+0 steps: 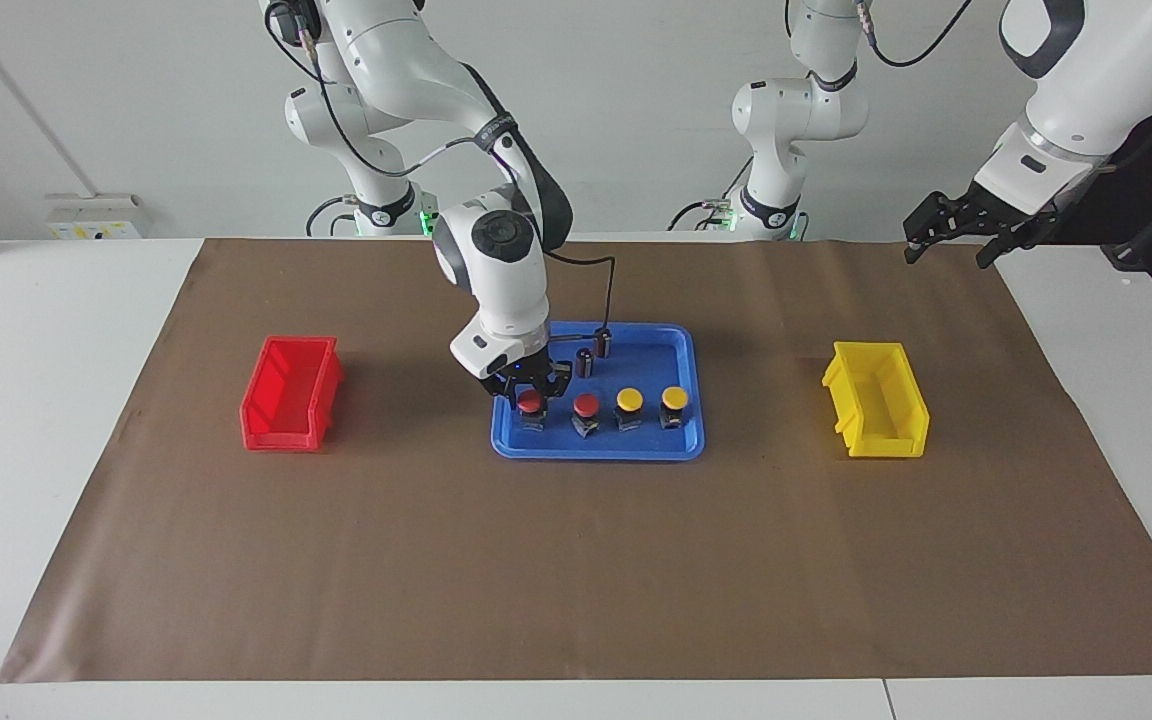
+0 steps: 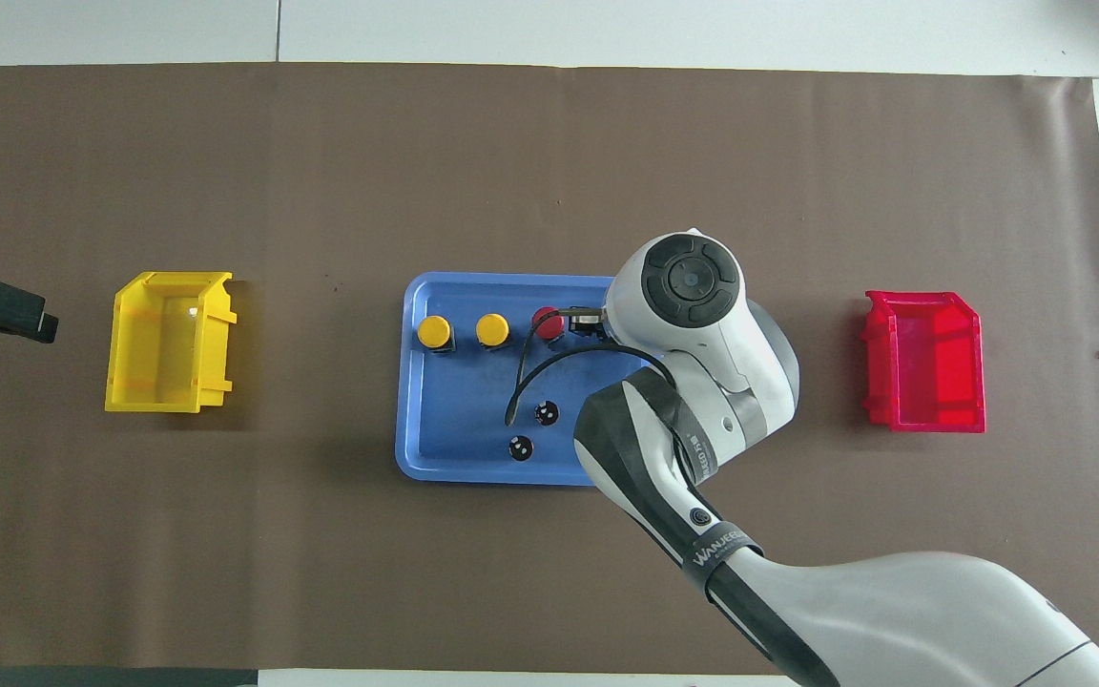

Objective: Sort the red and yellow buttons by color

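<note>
Right claw [image 1: 530,395] down in blue tray [image 1: 681,345], clamped on red button [image 1: 531,402] at the tray's end toward the right arm; button apparently not yet lifted, base resting on tray floor as far as visible. Hidden under the arm's wrist in overhead view. Left claw [image 1: 948,240] parked up in the air over the table edge at the left arm's end, near yellow bin [image 1: 876,412], fingers spread, holding nothing; arm waiting. Row of four buttons in tray, side farther from robots: gripped red one, second red button [image 1: 586,405] just beside it, then first yellow button [image 1: 629,400] and second yellow button [image 1: 674,398] toward the left arm's end. Two dark cylinders [image 1: 593,352] standing in tray nearer to robots, not part of the sort. Red bin [image 1: 290,392] well apart from tray toward the right arm's end, empty. Yellow bin likewise empty. Progress judged: nothing sorted so far; first pick under way. Remaining: lift and carry gripped red button to red bin, repeat for second red, then both yellows to yellow bin, probably by left arm. Risk noted: neighbouring red button close to the grip, could be nudged on lift.
</note>
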